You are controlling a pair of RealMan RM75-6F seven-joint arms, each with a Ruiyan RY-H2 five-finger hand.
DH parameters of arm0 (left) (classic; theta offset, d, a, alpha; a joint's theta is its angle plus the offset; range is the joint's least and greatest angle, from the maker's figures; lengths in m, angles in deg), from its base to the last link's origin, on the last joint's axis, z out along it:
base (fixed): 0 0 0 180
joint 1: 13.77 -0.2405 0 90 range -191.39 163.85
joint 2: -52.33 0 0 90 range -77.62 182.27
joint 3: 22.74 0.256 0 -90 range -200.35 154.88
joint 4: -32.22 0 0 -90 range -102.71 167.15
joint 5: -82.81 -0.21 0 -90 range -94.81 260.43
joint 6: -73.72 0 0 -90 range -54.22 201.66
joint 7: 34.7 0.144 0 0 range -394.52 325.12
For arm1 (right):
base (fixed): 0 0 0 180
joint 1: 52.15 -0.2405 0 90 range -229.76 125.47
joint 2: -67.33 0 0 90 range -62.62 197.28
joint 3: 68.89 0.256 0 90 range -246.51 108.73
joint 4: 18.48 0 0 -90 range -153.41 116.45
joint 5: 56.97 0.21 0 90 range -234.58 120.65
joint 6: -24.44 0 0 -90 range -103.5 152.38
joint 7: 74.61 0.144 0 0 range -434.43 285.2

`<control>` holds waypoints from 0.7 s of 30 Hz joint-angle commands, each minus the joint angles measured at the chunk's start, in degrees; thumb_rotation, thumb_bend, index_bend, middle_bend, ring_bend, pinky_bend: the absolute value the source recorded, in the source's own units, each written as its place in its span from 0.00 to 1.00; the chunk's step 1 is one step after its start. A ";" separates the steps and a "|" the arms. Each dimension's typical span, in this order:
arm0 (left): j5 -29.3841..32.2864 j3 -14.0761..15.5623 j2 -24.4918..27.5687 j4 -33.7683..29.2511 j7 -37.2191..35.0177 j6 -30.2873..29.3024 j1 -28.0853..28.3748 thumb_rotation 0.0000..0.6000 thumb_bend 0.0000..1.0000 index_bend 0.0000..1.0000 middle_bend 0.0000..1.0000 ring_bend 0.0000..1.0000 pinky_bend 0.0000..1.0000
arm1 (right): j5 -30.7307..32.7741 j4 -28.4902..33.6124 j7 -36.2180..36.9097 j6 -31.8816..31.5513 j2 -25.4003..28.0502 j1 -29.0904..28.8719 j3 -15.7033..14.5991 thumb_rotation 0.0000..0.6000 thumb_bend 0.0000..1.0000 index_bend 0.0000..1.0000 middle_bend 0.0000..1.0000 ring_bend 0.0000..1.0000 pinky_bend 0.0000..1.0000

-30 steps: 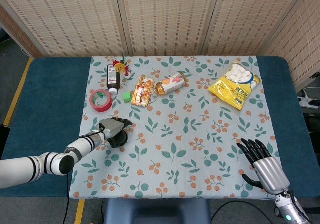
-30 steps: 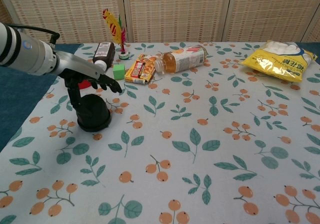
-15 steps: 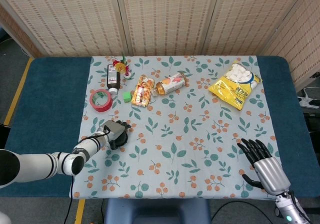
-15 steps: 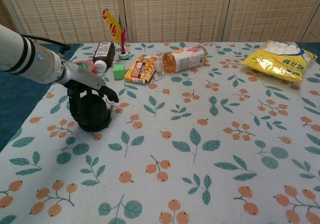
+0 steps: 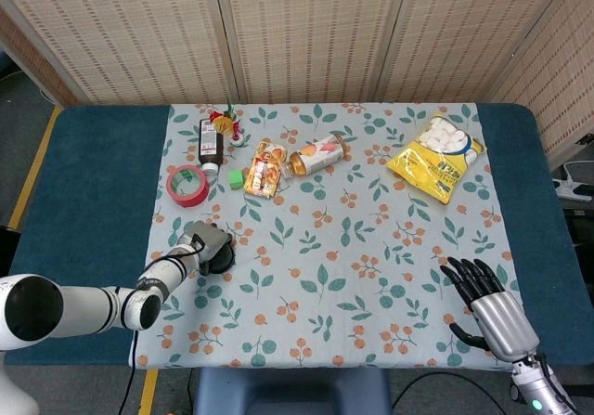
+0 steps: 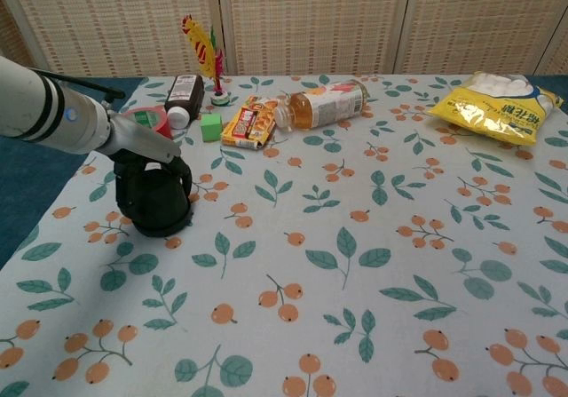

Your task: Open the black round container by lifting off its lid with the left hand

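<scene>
The black round container stands on the left of the floral cloth, also seen from above as the container. My left hand sits on top of it, dark fingers wrapped down around the lid, which it mostly hides. In the head view the left hand covers the container's top. The container rests on the cloth. My right hand hovers near the front right corner, fingers spread, holding nothing; the chest view does not show it.
Behind the container lie a red tape roll, a dark bottle, a green cube, a snack pack and an orange drink bottle. A yellow bag lies far right. A feathered toy stands at the back.
My left hand has come down from hovering over the container with fingers spread to wrapping its fingers around the lid. The right hand has not moved.
</scene>
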 commanded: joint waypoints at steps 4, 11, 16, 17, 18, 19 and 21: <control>-2.28 0.03 -1.50 -0.40 1.39 -3.33 -2.03 1.00 0.32 0.33 0.31 0.18 0.39 | 0.02 0.11 0.04 0.05 0.03 0.01 -0.05 1.00 0.12 0.00 0.00 0.00 0.00; -5.86 -0.79 -1.72 -0.54 1.20 -5.19 -5.54 1.00 0.36 0.42 0.45 0.32 0.49 | -0.23 0.10 0.15 -0.11 0.13 0.03 -0.13 1.00 0.12 0.00 0.00 0.00 0.00; -10.49 -2.16 -0.97 -1.91 -0.11 -8.24 -9.17 1.00 0.37 0.48 0.51 0.39 0.59 | -0.61 0.16 0.06 0.14 0.08 -0.06 -0.40 1.00 0.12 0.00 0.00 0.00 0.00; -11.89 -2.54 -0.50 -2.59 -0.53 -9.24 -10.17 1.00 0.37 0.49 0.53 0.40 0.62 | -0.81 0.22 0.07 0.08 0.07 -0.04 -0.50 1.00 0.12 0.00 0.00 0.00 0.00; -12.91 -2.84 -0.11 -3.15 -0.87 -10.01 -10.93 1.00 0.38 0.51 0.56 0.43 0.64 | -0.97 0.28 0.13 -0.03 0.10 -0.01 -0.57 1.00 0.12 0.00 0.00 0.00 0.00; -13.89 -3.07 0.27 -3.68 -1.12 -10.78 -11.67 1.00 0.39 0.52 0.57 0.44 0.66 | -1.09 0.31 0.16 -0.17 0.14 0.04 -0.61 1.00 0.12 0.00 0.00 0.00 0.00; -15.92 -3.44 1.09 -4.88 -1.18 -12.79 -13.25 1.00 0.45 0.57 0.62 0.50 0.71 | -1.36 0.36 0.23 -0.32 0.20 0.12 -0.77 1.00 0.12 0.00 0.00 0.00 0.00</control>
